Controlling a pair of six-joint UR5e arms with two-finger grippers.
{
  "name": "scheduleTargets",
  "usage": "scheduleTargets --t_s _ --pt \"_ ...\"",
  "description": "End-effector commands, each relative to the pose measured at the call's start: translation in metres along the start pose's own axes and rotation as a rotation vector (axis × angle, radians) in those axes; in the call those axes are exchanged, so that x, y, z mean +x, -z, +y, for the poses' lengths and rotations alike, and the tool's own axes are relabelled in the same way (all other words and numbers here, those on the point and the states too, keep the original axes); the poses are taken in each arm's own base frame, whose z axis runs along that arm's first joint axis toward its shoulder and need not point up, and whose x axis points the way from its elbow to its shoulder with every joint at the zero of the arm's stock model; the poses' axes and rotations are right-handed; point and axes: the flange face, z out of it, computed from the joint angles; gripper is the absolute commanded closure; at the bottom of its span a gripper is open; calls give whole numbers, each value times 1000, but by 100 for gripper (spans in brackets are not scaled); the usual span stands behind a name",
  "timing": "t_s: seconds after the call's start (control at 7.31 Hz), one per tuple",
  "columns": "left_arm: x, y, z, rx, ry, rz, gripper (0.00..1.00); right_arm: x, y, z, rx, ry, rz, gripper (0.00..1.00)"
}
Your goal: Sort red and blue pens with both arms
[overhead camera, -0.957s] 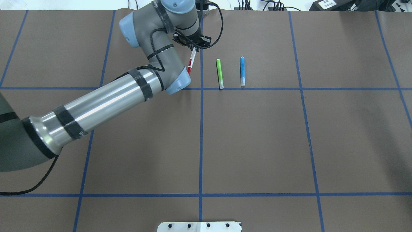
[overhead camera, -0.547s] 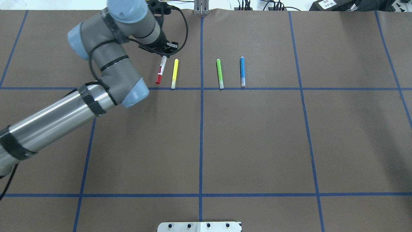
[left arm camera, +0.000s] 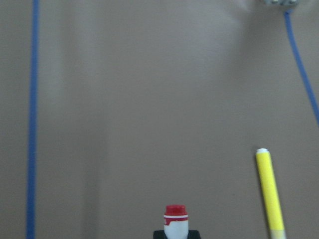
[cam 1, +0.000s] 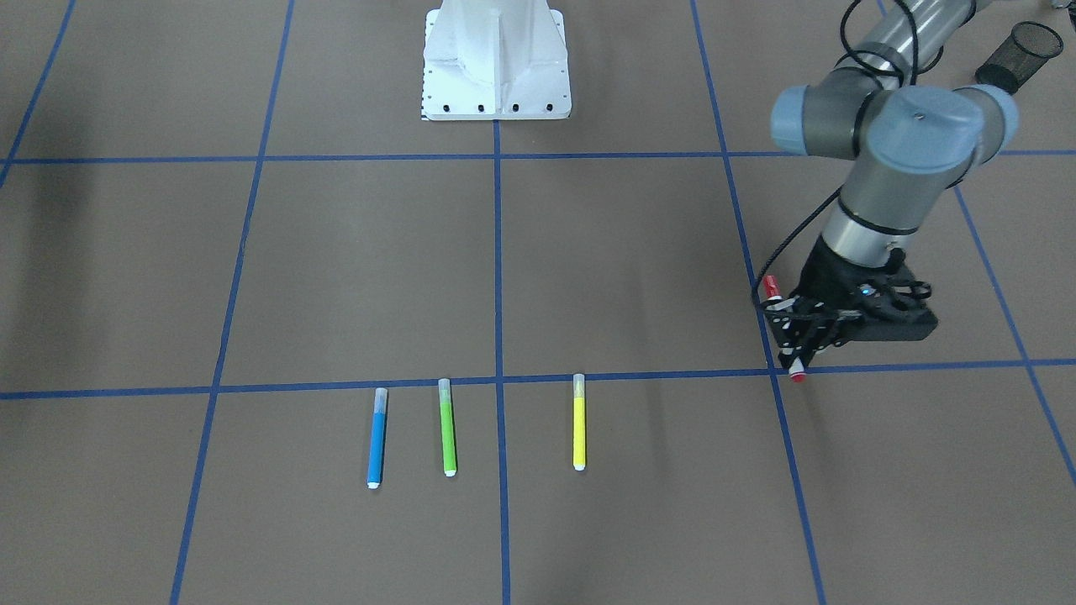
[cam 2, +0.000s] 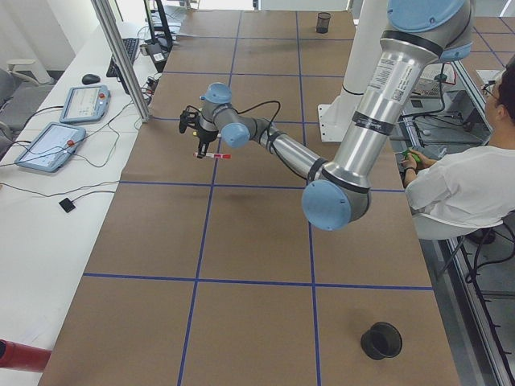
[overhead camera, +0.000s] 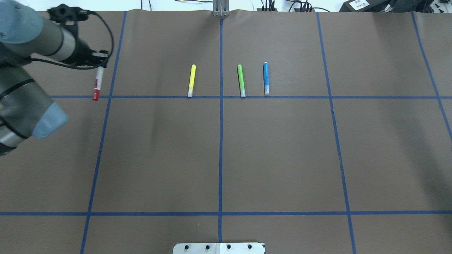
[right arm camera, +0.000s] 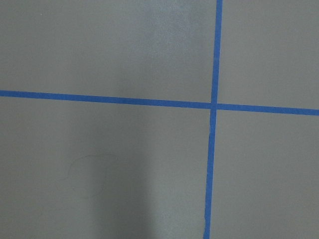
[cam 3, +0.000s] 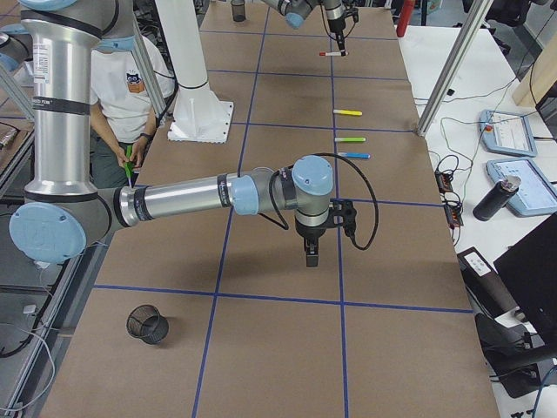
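Observation:
My left gripper (overhead camera: 100, 65) is shut on the red pen (overhead camera: 97, 84), a white barrel with a red cap and red end. It holds the pen over the left grid line, far left of the marker row. The same pen shows in the front view (cam 1: 794, 370) and at the bottom of the left wrist view (left arm camera: 175, 222). The blue pen (overhead camera: 266, 78) lies flat on the brown paper at the right end of the row. My right gripper (cam 3: 312, 252) shows only in the right side view, hanging over bare paper, and I cannot tell whether it is open or shut.
A green marker (overhead camera: 241, 80) and a yellow marker (overhead camera: 191, 80) lie between the two pens. A black mesh cup (cam 1: 1021, 52) stands behind the left arm, another cup (cam 3: 148, 324) near the right arm. The white pedestal (cam 1: 496, 59) and a seated person (cam 2: 467, 185) are on the robot's side.
The left arm has swung left with the red pen, from the centre line past the yellow marker to the left grid line. The other markers have not moved.

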Motion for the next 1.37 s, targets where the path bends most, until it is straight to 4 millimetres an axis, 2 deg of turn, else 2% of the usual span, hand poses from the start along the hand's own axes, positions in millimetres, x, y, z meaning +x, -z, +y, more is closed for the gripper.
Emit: scheduleTargets --t_s 0.0,0.14,0.27,0.41,0.55,0.68,0.82,1.09,1.23 --pt "-142 37 49 53 75 -53 100 1 -1 -2 -1 -7 -1 0" --pt "-211 51 82 111 99 -34 100 -1 0 -7 3 -6 0 0" --pt "-256 61 112 124 122 -47 100 -1 0 -8 2 -7 0 0" --pt "-309 80 147 169 138 -45 100 -2 1 -9 4 -5 0 0" --pt "-353 114 163 254 189 -50 100 -2 1 -9 4 -5 -2 0" --pt "-389 147 188 335 210 -47 100 -2 1 -9 4 -5 -2 0" --pt "-433 165 233 394 175 -58 100 -2 1 -9 5 -4 -2 0" --pt "-504 168 312 489 188 -52 100 -10 5 -17 17 -17 -6 0" --pt "-522 177 345 522 205 -61 100 -23 6 -27 19 -17 -13 0"
